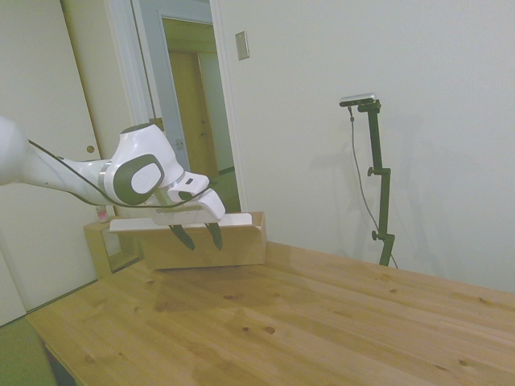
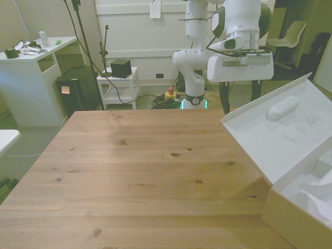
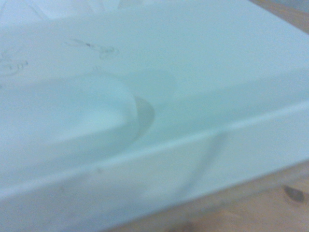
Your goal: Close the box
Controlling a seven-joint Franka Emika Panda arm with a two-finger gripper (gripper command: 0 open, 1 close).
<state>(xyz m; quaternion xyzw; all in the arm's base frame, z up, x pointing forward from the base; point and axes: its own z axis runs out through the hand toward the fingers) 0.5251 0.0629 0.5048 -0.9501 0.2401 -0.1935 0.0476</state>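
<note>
The box [image 1: 216,244] [image 2: 294,217] is light brown and stands open at the table's corner, on the front view's right. Its white lid [image 2: 277,137] [image 1: 138,224] is tilted up and back, showing its inner face with an oval white bump [image 2: 282,108]. My gripper [image 1: 199,237] [image 2: 239,100] hangs open just above and behind the lid's raised far edge, with nothing between its fingers. The wrist view is filled by the blurred white lid [image 3: 145,67] and its bump [image 3: 91,113], with a strip of table [image 3: 270,203] beside the lid's rim.
A small open wooden cube shelf [image 1: 101,248] stands behind the box. Beyond the table are a white desk [image 2: 31,57], a white cart with a black cube [image 2: 120,68] and a chair [image 2: 291,35]. The wooden tabletop [image 2: 145,171] stretches across the front view's left.
</note>
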